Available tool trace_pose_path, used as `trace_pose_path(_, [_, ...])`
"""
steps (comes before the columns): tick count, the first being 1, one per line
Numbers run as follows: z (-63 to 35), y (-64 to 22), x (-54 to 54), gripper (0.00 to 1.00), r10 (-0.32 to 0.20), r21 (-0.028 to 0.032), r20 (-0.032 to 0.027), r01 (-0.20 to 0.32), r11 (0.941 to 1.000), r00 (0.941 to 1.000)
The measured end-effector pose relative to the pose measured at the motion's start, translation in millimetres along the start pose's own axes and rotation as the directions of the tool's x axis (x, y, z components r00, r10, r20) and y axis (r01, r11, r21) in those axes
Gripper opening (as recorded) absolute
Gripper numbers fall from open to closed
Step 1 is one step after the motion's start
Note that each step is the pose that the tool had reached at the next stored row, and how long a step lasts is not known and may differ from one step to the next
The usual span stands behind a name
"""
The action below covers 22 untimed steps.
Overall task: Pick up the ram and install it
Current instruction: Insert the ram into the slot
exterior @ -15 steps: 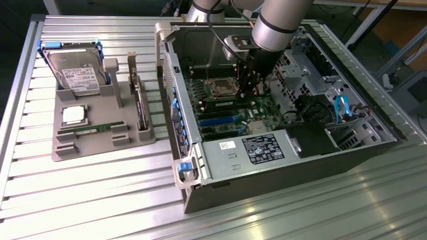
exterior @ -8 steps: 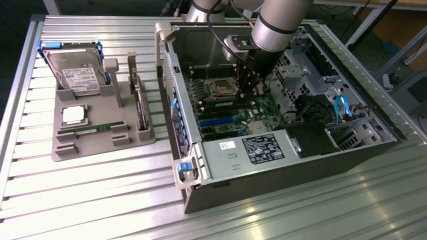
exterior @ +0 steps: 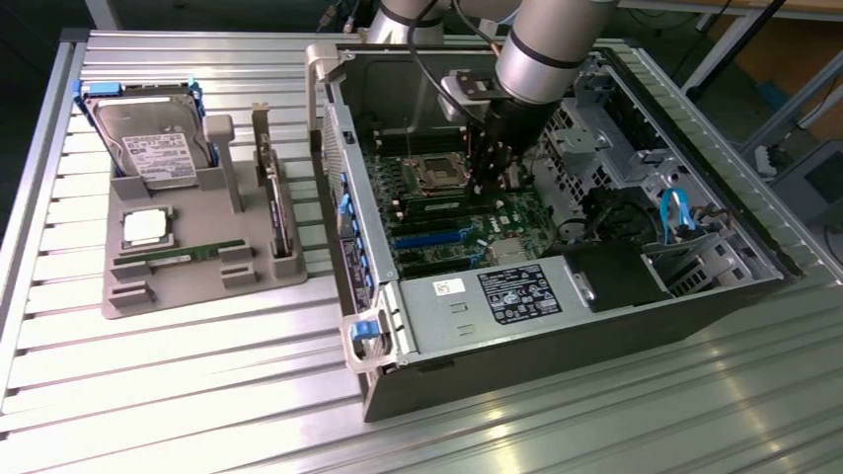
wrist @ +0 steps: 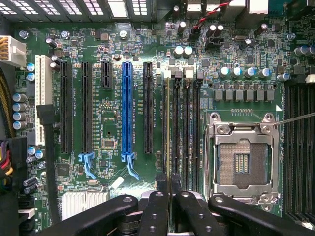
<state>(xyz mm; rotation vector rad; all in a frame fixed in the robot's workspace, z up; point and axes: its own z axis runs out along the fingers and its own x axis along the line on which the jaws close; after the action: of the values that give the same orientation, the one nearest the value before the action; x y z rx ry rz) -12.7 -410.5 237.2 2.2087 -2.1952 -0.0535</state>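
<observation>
In the wrist view the ram [wrist: 168, 123] appears edge-on as a thin green-gold strip. It is lined up along the memory slot nearest the black expansion slots, next to three empty memory slots [wrist: 189, 128]. My gripper [wrist: 169, 186] is shut on the end of the ram nearest the camera, its black fingers [wrist: 156, 196] pressed close on either side. In the exterior view the gripper [exterior: 496, 180] reaches down into the open computer case, just beside the processor socket [exterior: 436, 175]. I cannot tell whether the ram is seated in the slot or just above it.
The open case [exterior: 554, 296] has tall walls, drive cages and blue cables on the exterior view's right. A grey tray [exterior: 197, 286] outside the case holds a hard drive [exterior: 152, 138], a silver processor chip [exterior: 145, 227], an expansion card [exterior: 276, 202] and a thin green stick [exterior: 185, 255].
</observation>
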Motion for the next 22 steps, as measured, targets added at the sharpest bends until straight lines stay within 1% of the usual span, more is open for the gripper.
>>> trace_pose_path(8, [0.1, 0.0, 0.0, 0.12, 0.02, 0.0001, 0.0009, -0.02, 0.9998, 0.9998])
trace_pose_path(22, [0.4, 0.0, 1.7, 0.12, 0.021, 0.0001, 0.0014, -0.021, 0.9998, 0.9998])
